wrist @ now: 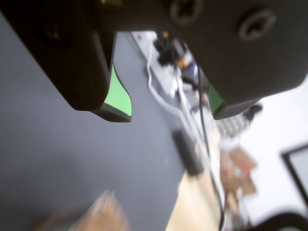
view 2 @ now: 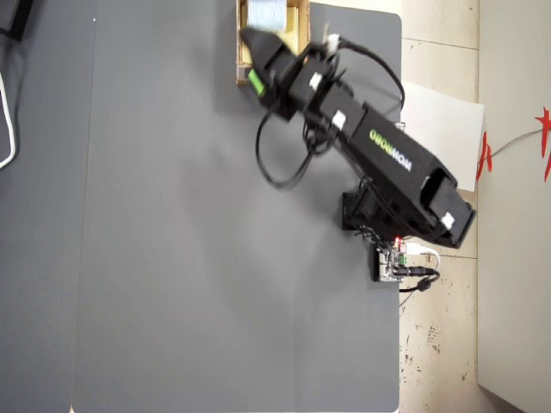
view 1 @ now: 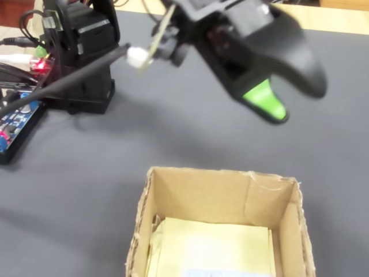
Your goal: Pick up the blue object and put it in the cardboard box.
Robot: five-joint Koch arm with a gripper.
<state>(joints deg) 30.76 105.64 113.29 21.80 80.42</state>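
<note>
The gripper (wrist: 171, 113) is seen with jaws apart and nothing between them; in the overhead view the blue object (view 2: 266, 14) already lies inside the box (view 2: 300, 26), just beyond the fingertips; the fixed view shows only a pale blue edge at the box (view 1: 144, 219) floor; the placing is judged done.

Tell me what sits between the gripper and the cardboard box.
Nothing: in the fixed view only bare grey table separates the open gripper from the cardboard box.
</note>
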